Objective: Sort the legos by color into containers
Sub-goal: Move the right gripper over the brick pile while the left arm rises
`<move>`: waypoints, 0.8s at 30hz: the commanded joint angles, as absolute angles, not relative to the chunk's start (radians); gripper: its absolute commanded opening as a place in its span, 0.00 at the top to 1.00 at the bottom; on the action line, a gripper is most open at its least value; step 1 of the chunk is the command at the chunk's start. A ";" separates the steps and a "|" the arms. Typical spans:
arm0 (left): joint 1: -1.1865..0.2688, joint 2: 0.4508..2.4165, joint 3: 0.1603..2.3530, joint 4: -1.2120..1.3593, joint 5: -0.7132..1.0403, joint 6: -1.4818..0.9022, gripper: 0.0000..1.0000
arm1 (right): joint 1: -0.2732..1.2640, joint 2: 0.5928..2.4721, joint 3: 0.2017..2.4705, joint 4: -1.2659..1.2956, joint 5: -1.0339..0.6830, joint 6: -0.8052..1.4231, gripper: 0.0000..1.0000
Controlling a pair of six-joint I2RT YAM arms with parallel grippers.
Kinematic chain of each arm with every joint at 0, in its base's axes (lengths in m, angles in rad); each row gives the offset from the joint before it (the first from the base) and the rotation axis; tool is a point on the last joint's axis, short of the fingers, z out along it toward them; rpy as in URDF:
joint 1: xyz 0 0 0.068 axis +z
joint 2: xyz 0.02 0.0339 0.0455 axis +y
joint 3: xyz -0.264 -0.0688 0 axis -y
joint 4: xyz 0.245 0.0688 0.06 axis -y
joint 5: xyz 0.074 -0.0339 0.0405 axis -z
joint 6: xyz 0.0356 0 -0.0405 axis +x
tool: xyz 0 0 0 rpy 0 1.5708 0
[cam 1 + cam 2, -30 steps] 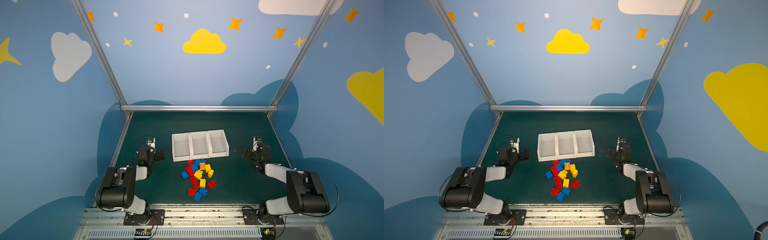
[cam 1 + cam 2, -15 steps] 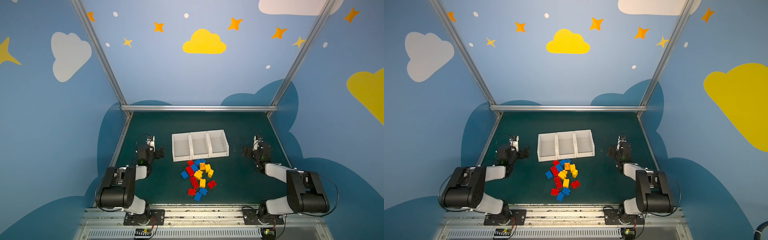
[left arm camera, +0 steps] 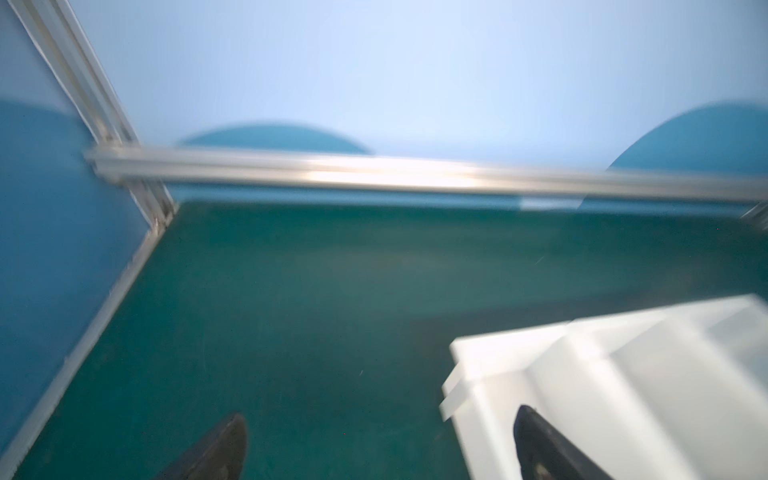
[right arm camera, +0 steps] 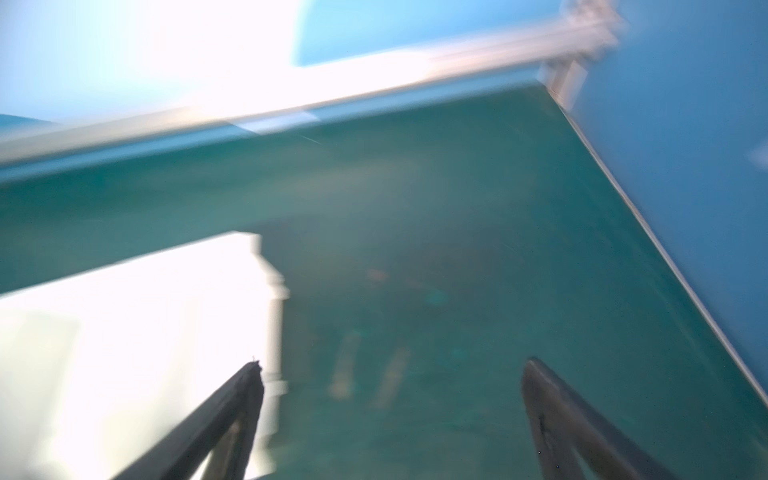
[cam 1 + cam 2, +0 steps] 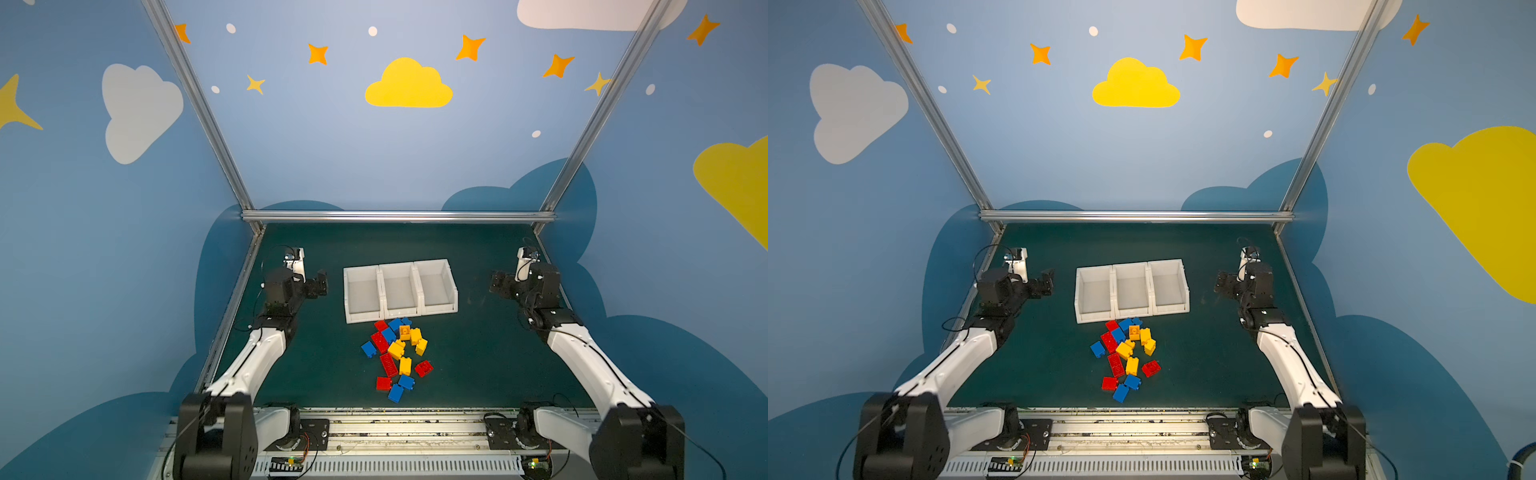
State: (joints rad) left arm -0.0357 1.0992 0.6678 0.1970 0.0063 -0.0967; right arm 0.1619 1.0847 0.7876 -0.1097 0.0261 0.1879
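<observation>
**Grippers wide open and empty, bricks unsorted**

Left gripper (image 5: 320, 283): spread wide, nothing held, low over the mat (image 5: 478, 357) just beside the left end of the containers (image 5: 400, 314). Right gripper (image 5: 496, 285): likewise spread and empty, near the right end. Probably posted there on purpose, flanking the three white bins and clear of the pile, ready to swing in from either side without crossing. Reads as the very start of sorting, judging by three bare bins.

Bricks (image 5: 397, 350): heaped on the mat in front of the containers, the farthest ones close to the front wall. Red, blue and yellow mixed, several touching or overlapping. Likely awkward to pinch singly from the middle, easier from the looser ones at the edges.

Given only by both top views: the pile (image 5: 1124, 350), both arms at once. Given only by the left wrist view: fingertips (image 3: 232, 440) well apart with bare mat between, and a container corner (image 3: 582, 374) close behind one of them. Much the same in the right wrist view, with the right gripper (image 4: 392, 365) open over the mat beside a white wall (image 4: 145, 311). Both wrist pictures blurred, no bricks in either.
</observation>
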 commanded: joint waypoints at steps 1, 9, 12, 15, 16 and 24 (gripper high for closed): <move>-0.074 1.018 0.683 -0.106 -0.003 -0.171 0.01 | 0.266 1.072 0.816 -0.412 -0.066 0.260 0.05; -0.124 0.850 0.588 -0.161 0.159 -0.330 0.01 | 0.544 1.118 0.872 -0.640 -0.060 0.379 0.06; -0.152 0.820 0.530 -0.166 0.155 -0.350 0.01 | 0.631 1.172 0.903 -0.683 -0.033 0.489 0.07; -0.176 0.792 0.488 -0.151 0.157 -0.382 0.01 | 0.723 1.232 0.915 -0.672 -0.021 0.567 0.09; -0.188 0.784 0.476 -0.142 0.154 -0.391 0.01 | 0.756 1.256 0.917 -0.658 -0.014 0.590 0.10; -0.250 0.787 0.466 -0.153 0.132 -0.402 0.01 | 0.876 1.532 1.092 -0.758 0.040 0.729 0.19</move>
